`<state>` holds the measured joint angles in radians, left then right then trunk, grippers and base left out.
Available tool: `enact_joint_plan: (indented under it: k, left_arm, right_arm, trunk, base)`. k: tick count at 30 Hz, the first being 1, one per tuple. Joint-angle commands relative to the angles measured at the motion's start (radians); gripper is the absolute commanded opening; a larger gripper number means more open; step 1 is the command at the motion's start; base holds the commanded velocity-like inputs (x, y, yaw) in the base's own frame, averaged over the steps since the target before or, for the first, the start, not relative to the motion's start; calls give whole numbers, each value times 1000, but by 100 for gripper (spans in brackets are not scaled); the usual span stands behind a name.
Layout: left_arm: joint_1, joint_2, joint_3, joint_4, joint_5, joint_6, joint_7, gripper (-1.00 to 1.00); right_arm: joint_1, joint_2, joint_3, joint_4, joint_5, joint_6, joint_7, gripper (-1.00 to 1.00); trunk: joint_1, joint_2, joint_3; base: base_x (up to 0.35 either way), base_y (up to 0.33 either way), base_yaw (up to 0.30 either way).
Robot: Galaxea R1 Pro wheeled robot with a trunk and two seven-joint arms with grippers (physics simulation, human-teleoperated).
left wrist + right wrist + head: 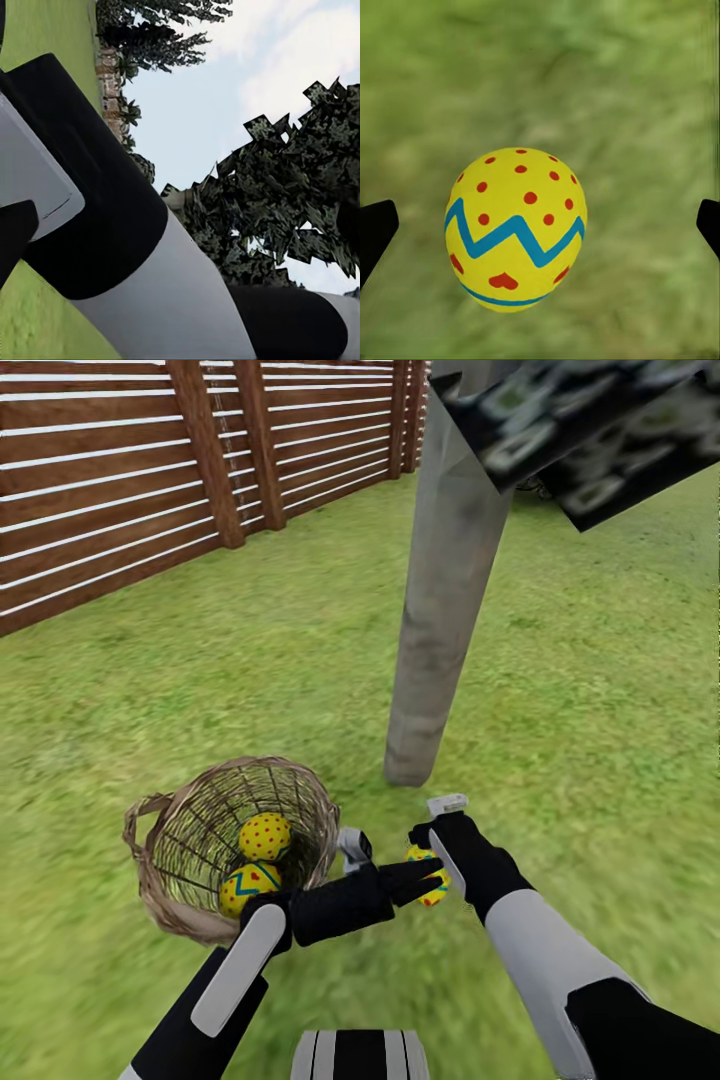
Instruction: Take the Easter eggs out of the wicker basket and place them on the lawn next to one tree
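Wicker basket (165,860) is standing on the lawn (600,710), near the tree (440,620), and is holding two Easter eggs (264,836). A third egg (515,227) is lying on the grass between the right gripper's (437,860) fingertips, which are spread wide apart and are not touching it; it appears released near the trunk base. The left gripper (352,852) is hovering just beside the basket rim; it is open. Count: three eggs, one basket, one tree trunk, two arms. Judged progress: one egg out, two remaining for transfer.
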<state>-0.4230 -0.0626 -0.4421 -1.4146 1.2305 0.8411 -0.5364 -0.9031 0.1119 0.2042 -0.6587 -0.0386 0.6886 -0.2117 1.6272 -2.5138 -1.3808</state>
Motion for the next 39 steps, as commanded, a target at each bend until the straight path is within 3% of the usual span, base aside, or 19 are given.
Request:
enact_joint_plan:
  k: [1,5,9,12,17,18,19,22,24,25,28,33,39]
  left_arm:
    - [0,-1,0,0,3,6,0,100]
    - [-4,-11,2,-6,4,12,74,100]
    - [-6,-13,3,-11,12,16,86,100]
    - [-7,-13,3,-12,13,17,87,100]
    - [-7,-13,3,-13,14,18,86,100]
    - [-7,-13,3,-14,14,17,82,100]
    - [-7,-13,2,-18,14,17,81,100]
    - [-7,-13,2,-29,14,16,79,100]
    - [-7,-13,2,-32,13,16,76,100]
    - [-7,-13,2,-35,14,16,68,100]
    - [-7,-10,4,-37,14,17,36,100]
    - [-8,5,11,-47,14,19,-67,100]
    - [-8,53,64,-49,15,21,-158,100]
  right_arm:
    - [0,-2,-2,-1,-5,5,-6,100]
    - [0,-3,-5,-1,-5,5,-6,100]
    - [0,-17,-7,-2,-5,5,4,100]
    - [0,-43,-8,-2,-4,5,110,100]
    - [0,-62,-8,-20,-5,5,158,100]
    - [0,-80,-9,-22,-6,5,239,100]
    - [0,-90,-12,-22,-6,5,277,100]
    - [0,-116,-58,-23,-6,6,366,100]
    - [0,-127,-116,-23,-4,8,410,100]
    - [0,-143,-172,-58,-3,80,473,100]
    - [0,-158,-182,-121,-3,132,504,100]
    - [0,-176,-188,-169,-4,147,512,100]
    - [0,-188,-192,-189,-4,166,512,100]
  trunk:
    - [-1,0,3]
    - [-2,1,19]
    - [-4,2,34]
    - [-5,3,46]
    - [-8,4,65]
    - [-8,4,69]
    - [-9,4,73]
    - [-10,5,85]
    - [-11,5,92]
    - [-11,6,96]
    - [-13,6,108]
    - [-15,8,127]
    - [-18,9,150]
  base:
    - [0,0,0]
    - [0,0,0]
    - [-221,0,0]
    - [-338,8,0]
    - [-289,50,0]
    - [-13,2,0]
    - [-7,1,0]
    - [-3,0,0]
    - [0,0,0]
    - [0,0,0]
    - [0,0,0]
    - [0,0,30]
    - [0,0,245]
